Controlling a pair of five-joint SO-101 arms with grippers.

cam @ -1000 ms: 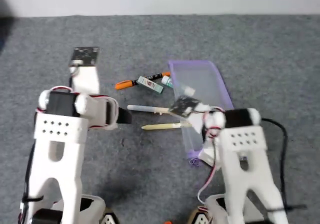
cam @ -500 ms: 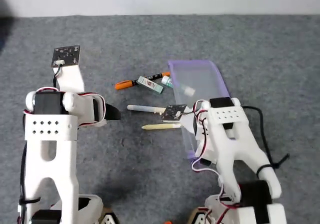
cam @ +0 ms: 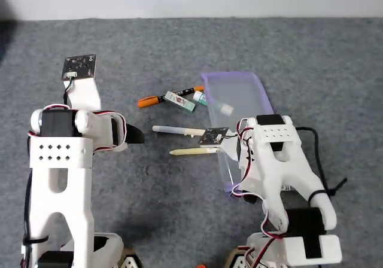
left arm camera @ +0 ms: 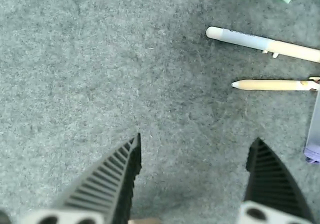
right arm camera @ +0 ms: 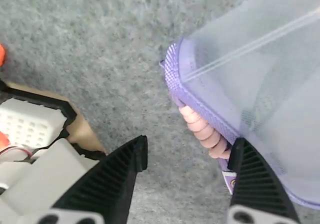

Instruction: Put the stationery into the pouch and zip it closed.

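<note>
A translucent purple pouch (cam: 238, 99) lies right of centre on the grey mat. Left of it lie a white-grey pen (cam: 175, 130), a yellow pen (cam: 191, 151), an orange marker (cam: 151, 101) and a small green-white stick (cam: 179, 100). My right gripper (right arm camera: 187, 156) hangs open just above the pouch's near corner (right arm camera: 250, 84), with a pink zipper pull (right arm camera: 201, 130) between its fingers, untouched. My left gripper (left arm camera: 192, 156) is open over bare mat, short of the yellow pen (left arm camera: 272, 85) and the white-grey pen (left arm camera: 260, 41). The right arm (cam: 275, 160) hides the pouch's near end in the high view.
The left arm (cam: 66, 142) stands at the left of the mat. A pale wall edge runs along the back. The right arm's base board (right arm camera: 30, 129) lies close beside the pouch corner. Open mat lies left of and in front of the pens.
The right arm has folded back and down over the pouch's near end. The left arm shifted a little to the left, then held still.
</note>
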